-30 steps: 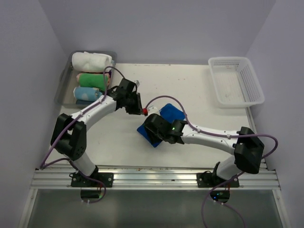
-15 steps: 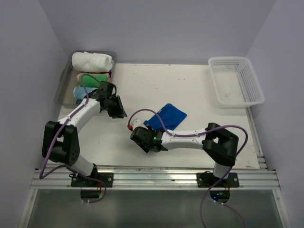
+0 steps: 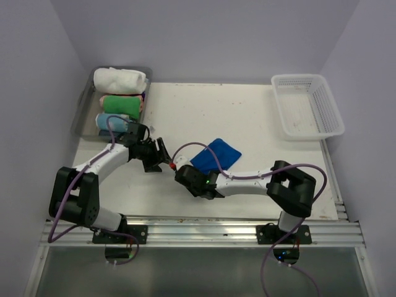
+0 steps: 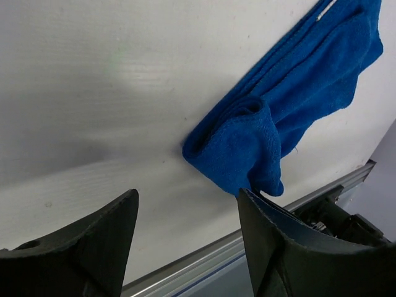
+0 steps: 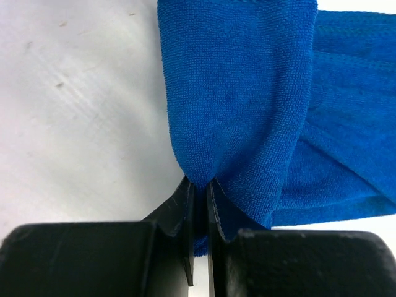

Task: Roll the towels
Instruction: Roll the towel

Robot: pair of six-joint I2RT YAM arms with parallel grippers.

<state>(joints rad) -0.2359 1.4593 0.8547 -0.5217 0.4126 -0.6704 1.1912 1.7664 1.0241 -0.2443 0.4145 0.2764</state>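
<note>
Two grippers sit close near table centre. The right gripper [image 5: 199, 185] is pinching a folded corner of the small royal blue terry towel [image 5: 247, 93], which lies on the white table [image 3: 247, 111] at 2 o'clock from that gripper. The left gripper [image 4: 189, 204] is spread and empty, at 9 o'clock from that corner. The larger white terry towel [image 3: 119, 79], apparently rolled, sits in the grey tray [image 3: 82, 111] at 10 o'clock.

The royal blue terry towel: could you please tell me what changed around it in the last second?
The right gripper drew back toward its base, then returned and shut on the near-left end of the royal blue terry towel. The left gripper swung toward the grey metal tray, then came back beside the towel, open. The tray's rolled towels and the white plastic basket stayed put.
</note>
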